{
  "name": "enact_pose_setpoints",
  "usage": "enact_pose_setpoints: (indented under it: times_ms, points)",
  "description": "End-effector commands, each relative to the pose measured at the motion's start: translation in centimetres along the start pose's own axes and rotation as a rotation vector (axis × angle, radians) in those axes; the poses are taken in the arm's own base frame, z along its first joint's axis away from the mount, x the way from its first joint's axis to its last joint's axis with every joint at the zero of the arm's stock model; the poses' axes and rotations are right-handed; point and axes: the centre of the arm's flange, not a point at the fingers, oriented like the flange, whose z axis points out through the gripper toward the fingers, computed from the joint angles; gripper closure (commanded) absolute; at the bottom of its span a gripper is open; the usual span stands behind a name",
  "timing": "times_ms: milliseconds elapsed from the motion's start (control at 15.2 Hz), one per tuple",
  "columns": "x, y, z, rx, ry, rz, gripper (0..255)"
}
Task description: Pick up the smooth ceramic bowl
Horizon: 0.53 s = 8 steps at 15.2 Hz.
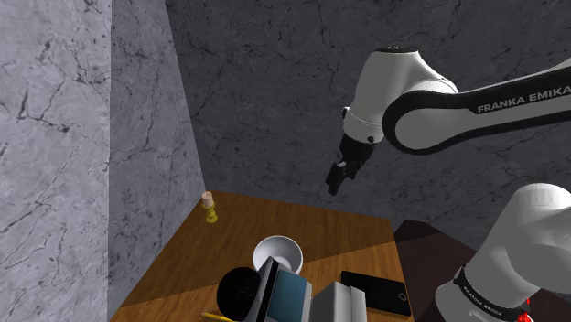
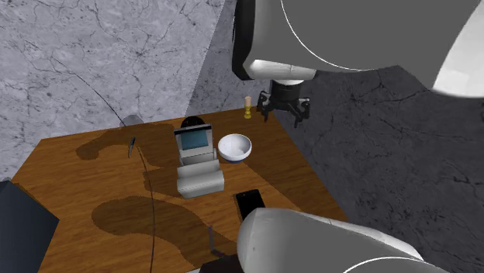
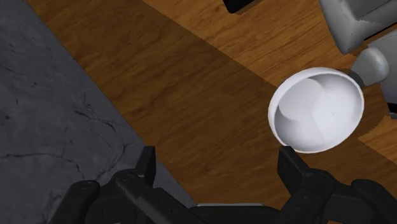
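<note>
Our gripper point(image 1: 340, 176) hangs high, bowl point(image 1: 277, 252) down on the table point(image 1: 352, 240).
From the wrist we see the fingers point(image 3: 147, 167) spread wide, empty, white bowl off beside one finger; the shoulder view gives us the height, well above the bowl.

A: How's the arm point(image 1: 512, 105) posed?
B: Reaching up and left across the shoulder view, wrist bent downward.
A: And the gripper point(image 3: 217, 164)?
B: Pointing down, fingers spread apart, clasping nothing.

A white bowl point(image 1: 277, 252) on a brown wood-grain table point(image 1: 274, 215), grey veined walls point(image 1: 55, 137), a black phone point(image 1: 377, 293).
</note>
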Motion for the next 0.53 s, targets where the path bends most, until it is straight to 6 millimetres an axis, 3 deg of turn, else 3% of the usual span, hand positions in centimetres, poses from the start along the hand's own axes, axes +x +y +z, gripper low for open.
enact_pose_setpoints:
  times_ms: [0,462]
  points:
    - [0.5,-1.3,2.2,0.006,0.004,0.004,0]
    - [2.2,-6.0,9.8,0.023,0.008,0.014,0]
